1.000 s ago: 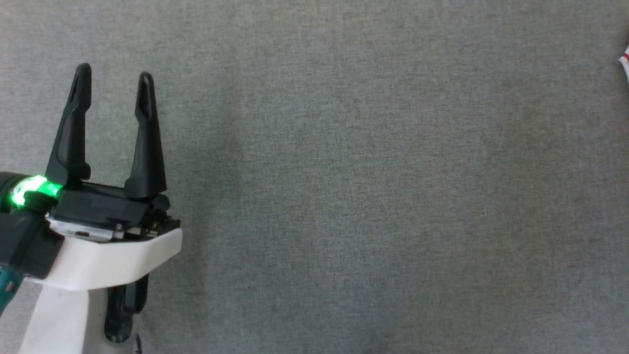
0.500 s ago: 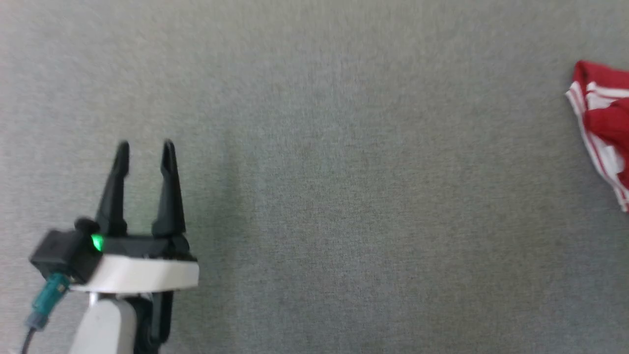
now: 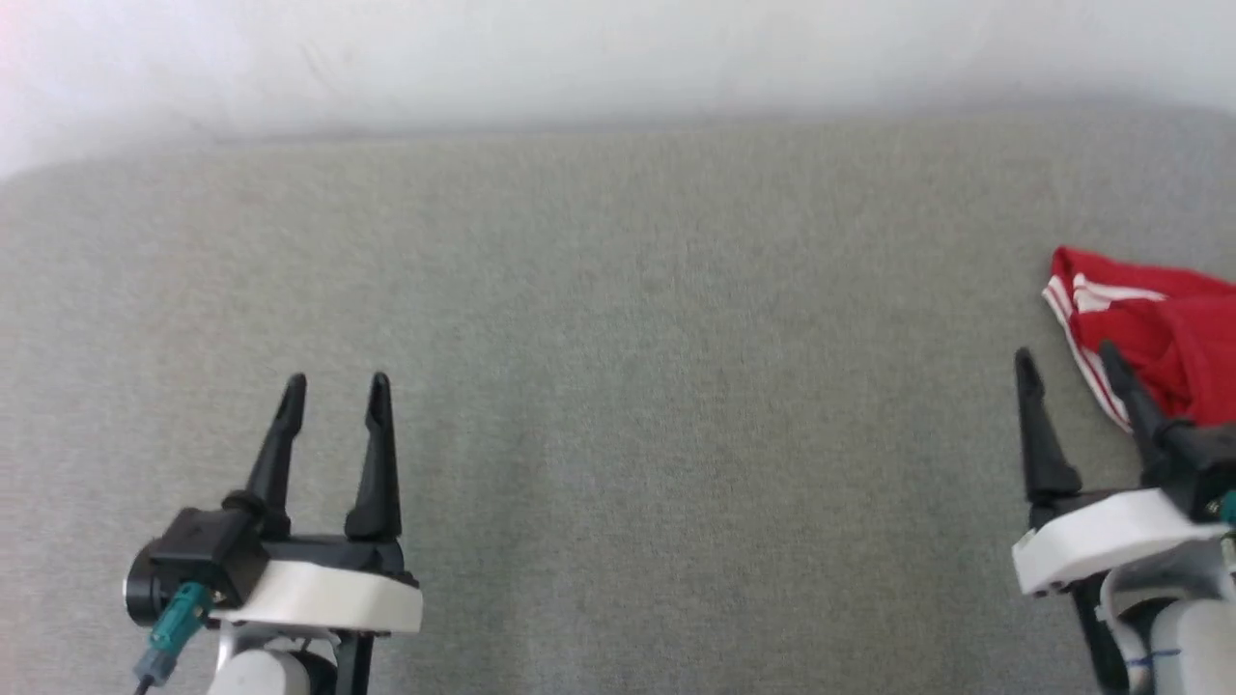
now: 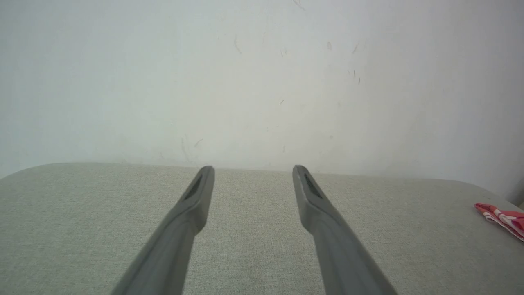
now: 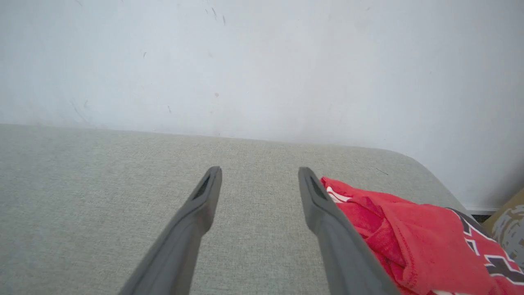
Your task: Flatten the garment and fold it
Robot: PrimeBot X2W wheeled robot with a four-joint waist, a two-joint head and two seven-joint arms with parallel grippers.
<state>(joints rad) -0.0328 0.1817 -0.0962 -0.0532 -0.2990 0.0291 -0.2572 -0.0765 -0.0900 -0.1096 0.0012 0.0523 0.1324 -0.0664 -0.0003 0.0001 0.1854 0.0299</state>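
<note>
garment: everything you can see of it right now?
The garment is red, thin-looking fabric, crumpled in a heap and not flattened. Red-and-white striped trim runs along its left edge, and the right wrist view shows a dark-and-white print on it. It lies at the right end of the grey cloth surface, cut off by the head view's edge. The open right gripper is beside it. One finger overlaps it in view, but contact cannot be told.

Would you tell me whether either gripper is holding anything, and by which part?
Nothing is held: the left gripper and right gripper are open and empty; the garment lies beside the right one.
</note>
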